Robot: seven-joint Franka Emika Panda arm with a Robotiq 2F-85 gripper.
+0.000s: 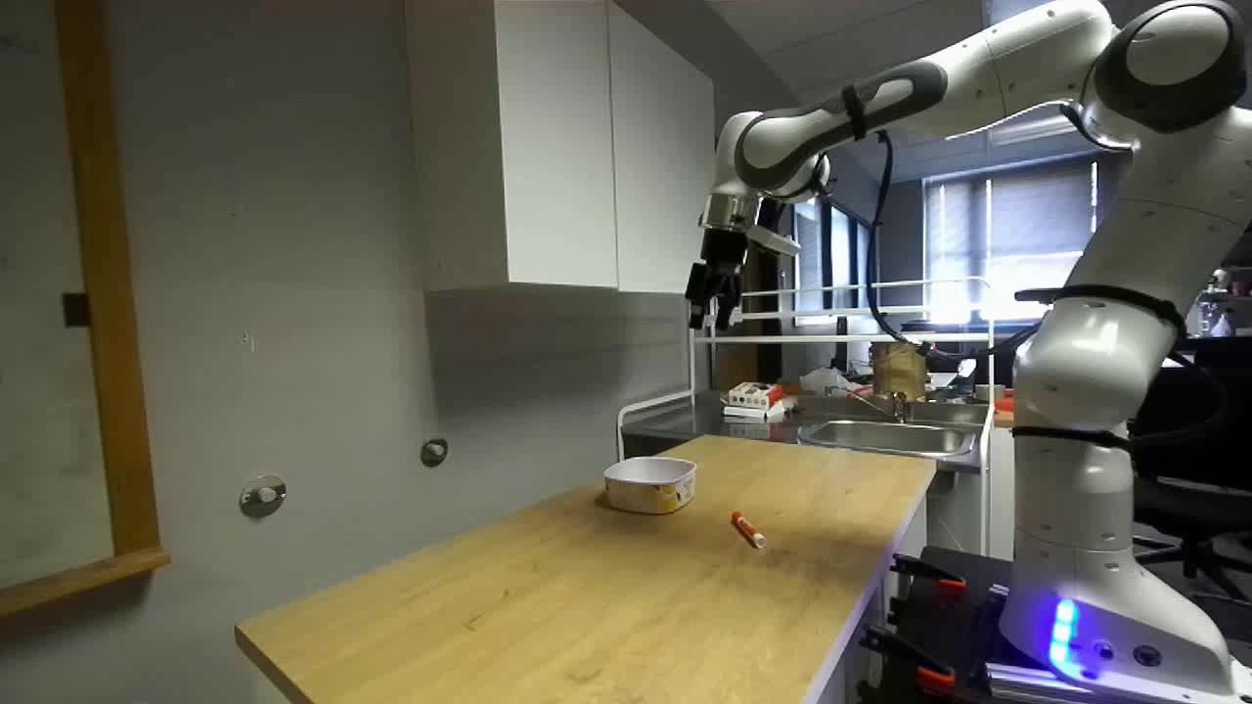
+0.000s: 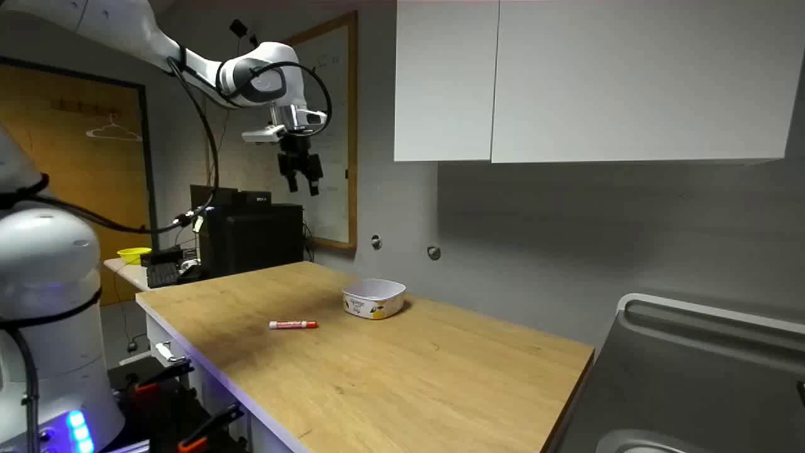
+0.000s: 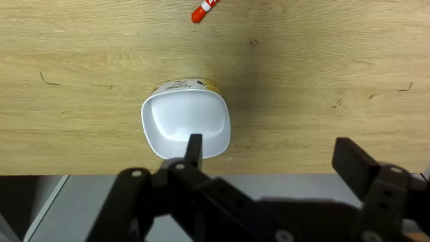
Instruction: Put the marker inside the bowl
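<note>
The marker lies flat on the wooden table in both exterior views (image 1: 748,530) (image 2: 293,324), red-orange with a white section. Its red end also shows at the top edge of the wrist view (image 3: 204,10), the rest cut off. The bowl, white inside with a printed outside, stands upright on the table near the wall (image 1: 649,486) (image 2: 374,299). It is seen from above in the wrist view (image 3: 188,116), with nothing in it. My gripper (image 1: 711,321) (image 2: 304,189) hangs high above the table, open and empty, fingers wide apart (image 3: 268,139). One finger overlaps the bowl's picture in the wrist view.
The wooden table (image 1: 548,596) (image 2: 402,365) runs along the wall. White cabinets (image 1: 558,147) (image 2: 597,82) hang on the wall above it. A metal sink (image 1: 885,438) and a white rail frame (image 1: 841,338) stand beyond one table end. A black computer case (image 2: 258,239) stands past the opposite end.
</note>
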